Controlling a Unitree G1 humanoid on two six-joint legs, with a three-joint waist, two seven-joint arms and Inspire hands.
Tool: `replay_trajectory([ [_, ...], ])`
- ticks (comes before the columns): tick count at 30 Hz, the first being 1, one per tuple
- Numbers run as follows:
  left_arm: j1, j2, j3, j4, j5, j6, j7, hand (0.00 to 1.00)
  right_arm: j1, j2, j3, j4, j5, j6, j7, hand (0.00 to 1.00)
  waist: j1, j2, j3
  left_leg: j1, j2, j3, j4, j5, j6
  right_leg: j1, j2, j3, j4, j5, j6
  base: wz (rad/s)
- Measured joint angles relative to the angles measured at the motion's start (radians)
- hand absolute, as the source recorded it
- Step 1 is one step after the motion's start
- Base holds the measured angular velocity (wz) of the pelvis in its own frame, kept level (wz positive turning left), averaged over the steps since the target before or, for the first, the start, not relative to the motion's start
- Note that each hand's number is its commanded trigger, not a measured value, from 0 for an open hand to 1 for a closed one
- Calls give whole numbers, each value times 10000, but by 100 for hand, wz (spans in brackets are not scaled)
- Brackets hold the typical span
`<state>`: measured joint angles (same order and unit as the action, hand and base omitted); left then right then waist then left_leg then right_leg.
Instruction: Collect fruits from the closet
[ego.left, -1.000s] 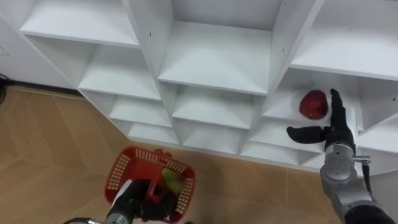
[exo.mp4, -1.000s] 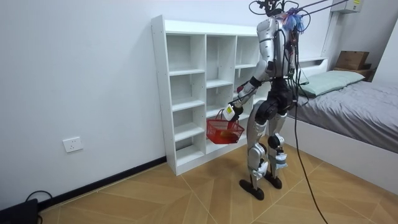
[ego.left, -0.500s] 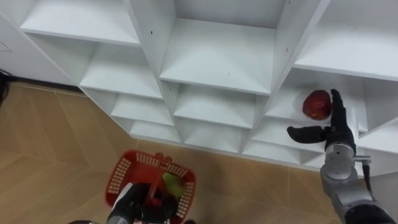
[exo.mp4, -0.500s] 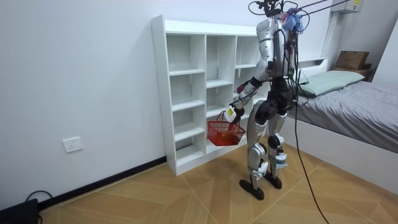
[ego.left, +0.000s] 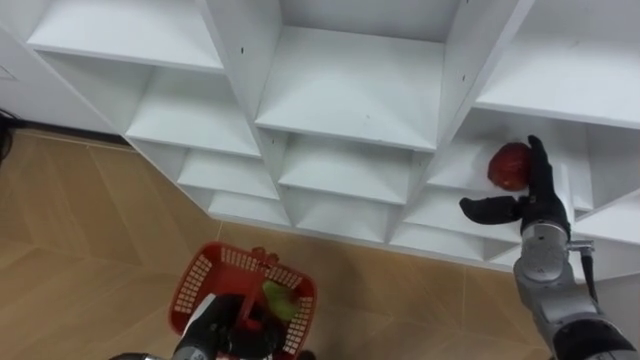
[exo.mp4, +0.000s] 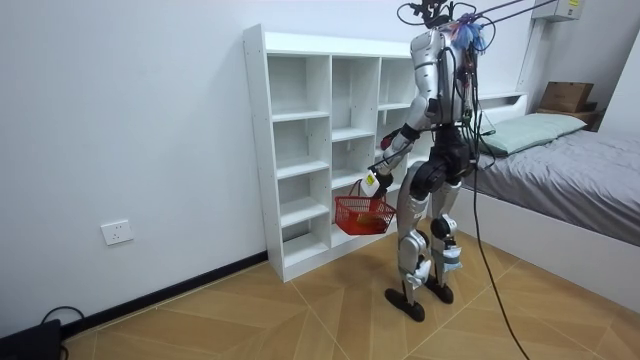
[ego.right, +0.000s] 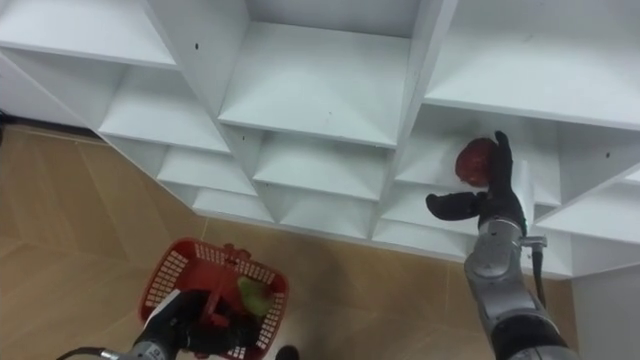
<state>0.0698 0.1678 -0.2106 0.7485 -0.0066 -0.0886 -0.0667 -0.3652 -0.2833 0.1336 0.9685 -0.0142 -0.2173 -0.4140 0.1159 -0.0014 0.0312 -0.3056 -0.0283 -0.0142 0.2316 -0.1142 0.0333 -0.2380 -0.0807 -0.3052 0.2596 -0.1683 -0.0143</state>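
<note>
A white shelf unit (ego.left: 350, 95) stands on a wooden floor (ego.left: 90, 230). One red fruit (ego.left: 509, 165) lies on a board in its right column, and the right hand (ego.left: 535, 205) is just beside it, fingers straight, thumb spread, holding nothing. Lower left, the left hand (ego.left: 222, 330) is curled round the handle of one red basket (ego.left: 190, 285) with one green fruit (ego.left: 277, 298) inside. The room view adds the robot standing upright at the shelves, one bed (exo.mp4: 560, 160) behind it and one wall socket (exo.mp4: 117, 232).

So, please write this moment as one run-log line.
stance: before white shelf unit | left hand: shut on red basket | basket: holds green fruit | right hand: open beside red fruit on shelf
</note>
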Motion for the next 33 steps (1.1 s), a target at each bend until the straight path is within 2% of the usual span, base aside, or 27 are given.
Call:
replay_trajectory([
  [14, -5, -1, -18, -1, -6, 0, -286, 100, -58, -4, 11, 33, 3, -2, -1, 0, 27, -37, 22, -40, -12, 53, -5, 9, 11, -68, -26, 28, -15, -5, 1, 0],
  [15, -4, -2, -26, -1, -6, 0, -282, 100, -81, -4, 16, 70, 9, -8, -7, 4, 29, -39, 23, -40, -12, 64, -6, 11, 13, -69, -29, 29, -15, -5, 0, -4],
  [16, -8, -3, -75, -1, -6, 0, -274, 100, -140, -5, 20, 189, 13, -15, -26, 53, 39, -42, 24, -35, -11, 83, -6, 14, 17, -70, -34, 35, -13, -5, 0, 0],
  [17, -21, -7, -131, -1, -6, 0, -270, 100, -242, -3, 32, 337, 6, -18, -48, 82, 44, -44, 24, -33, -12, 90, -6, 16, 21, -70, -37, 39, -15, -5, 0, 0],
  [18, -35, -6, -154, -1, -7, 1, -270, 100, -286, -2, 38, 390, 2, -17, -65, 97, 45, -46, 25, -36, -12, 90, -6, 17, 23, -70, -37, 38, -17, -5, 0, 0],
  [19, -65, -5, -205, -1, -13, 0, -272, 100, -300, -2, 37, 412, 2, -15, -130, 100, 72, -53, 28, -40, -12, 90, -6, 19, 25, -71, -37, 35, -20, -5, 0, 0],
  [22, -102, -1, -283, -1, -14, 1, -281, 100, -301, -59, 17, 412, 2, -15, -435, 100, 98, -60, 26, -56, -12, 92, -6, 19, 26, -85, -36, 36, -32, -5, 0, 0],
  [26, -130, -21, -308, -1, -16, 0, -285, 100, -387, -419, 22, 431, 14, 9, -529, 100, 123, -67, 24, -75, -7, 98, -7, 21, 24, -101, -27, 38, -36, -5, 0, 0],
  [33, -216, -28, -388, 0, -19, 0, -250, 100, -483, -422, 23, 446, -5, -9, -634, 100, 174, -81, 13, -210, 3, 98, 6, 40, 10, -229, -24, 11, -8, 1, -8, 0],
])
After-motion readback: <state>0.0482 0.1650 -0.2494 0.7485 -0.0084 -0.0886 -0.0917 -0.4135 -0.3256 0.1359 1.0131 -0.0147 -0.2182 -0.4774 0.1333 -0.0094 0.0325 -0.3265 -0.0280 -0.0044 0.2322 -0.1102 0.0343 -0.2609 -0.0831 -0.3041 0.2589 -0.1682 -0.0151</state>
